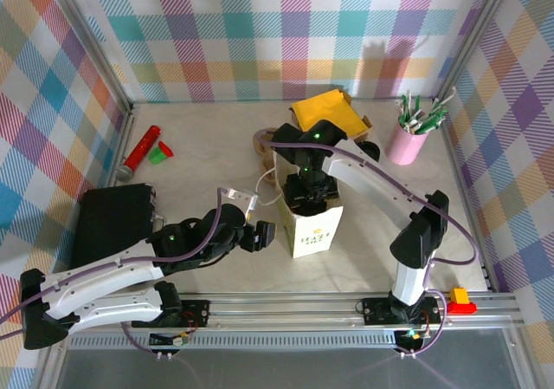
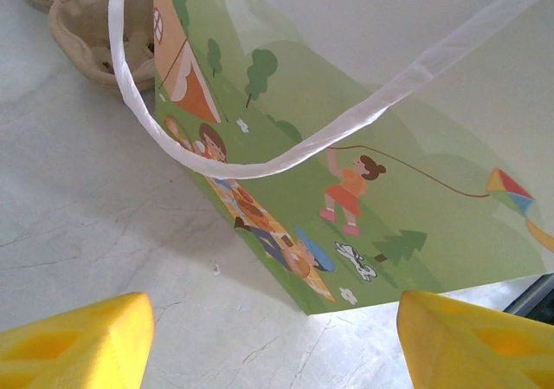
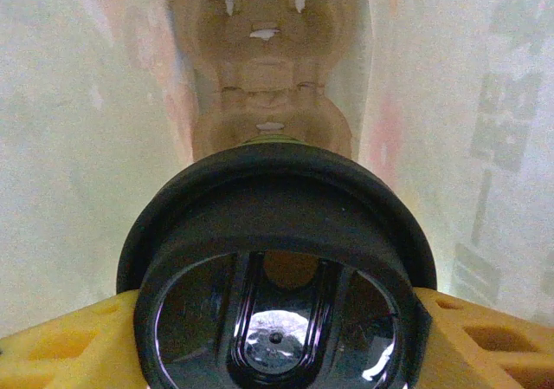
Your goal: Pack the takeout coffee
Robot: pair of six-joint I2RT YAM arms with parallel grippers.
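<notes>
The takeout coffee's round black lid [image 3: 277, 268] sits low in the right wrist view, deep inside the white paper bag [image 1: 313, 226]. My right gripper [image 1: 309, 191] reaches down into the bag's mouth and is shut on the coffee, its yellow fingers [image 3: 61, 346] pressing both sides of the lid; the cup body is hidden under the lid. A brown pulp cup carrier [image 3: 264, 103] lies at the bag's bottom. My left gripper [image 2: 273, 341] stands open just left of the bag, facing its green picnic print [image 2: 363, 112] and white ribbon handle [image 2: 286, 151].
A black case [image 1: 112, 224] lies at the left, with a red flashlight [image 1: 141, 151] and a green piece [image 1: 159, 153] behind it. Behind the bag are a pulp carrier [image 1: 264, 142], a yellow pouch [image 1: 325, 112] and a pink pen cup [image 1: 409, 138].
</notes>
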